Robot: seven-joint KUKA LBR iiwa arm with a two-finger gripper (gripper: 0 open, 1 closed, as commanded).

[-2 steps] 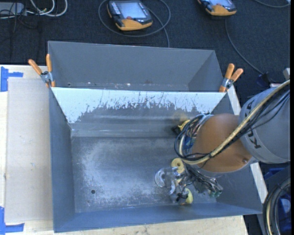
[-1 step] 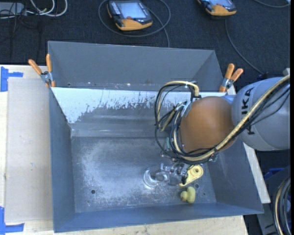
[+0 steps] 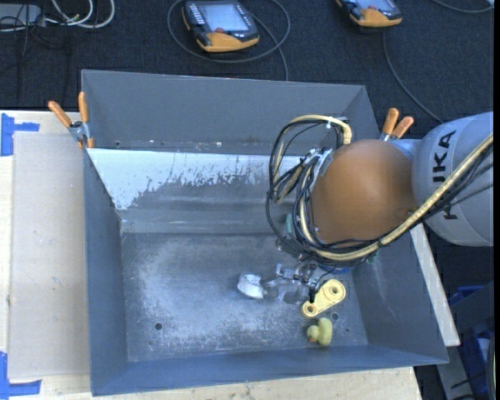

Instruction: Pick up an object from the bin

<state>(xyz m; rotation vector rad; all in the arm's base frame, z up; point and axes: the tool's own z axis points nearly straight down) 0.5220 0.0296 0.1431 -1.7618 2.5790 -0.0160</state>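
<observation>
Just right of small white crumpled lump [image 3: 251, 287], my claw [image 3: 290, 280] hangs low; open or closed, can't tell. Centre over lump, avoid flat yellow plastic tab [image 3: 325, 298] beyond.

Beyond the far wall of the bin [image 3: 225, 80]: dark mat [image 3: 133, 52]. Two handheld pendants lie on it, grey with orange trim, screens up. First pendant [image 3: 221, 23] is whole in view, ringed by a thin cable loop [image 3: 277, 25]. Second pendant [image 3: 367, 5] is close to the top edge; its cable [image 3: 389, 65] trails toward the bin's far corner. Pale cable bundle [image 3: 79, 2] lies at top left.
</observation>
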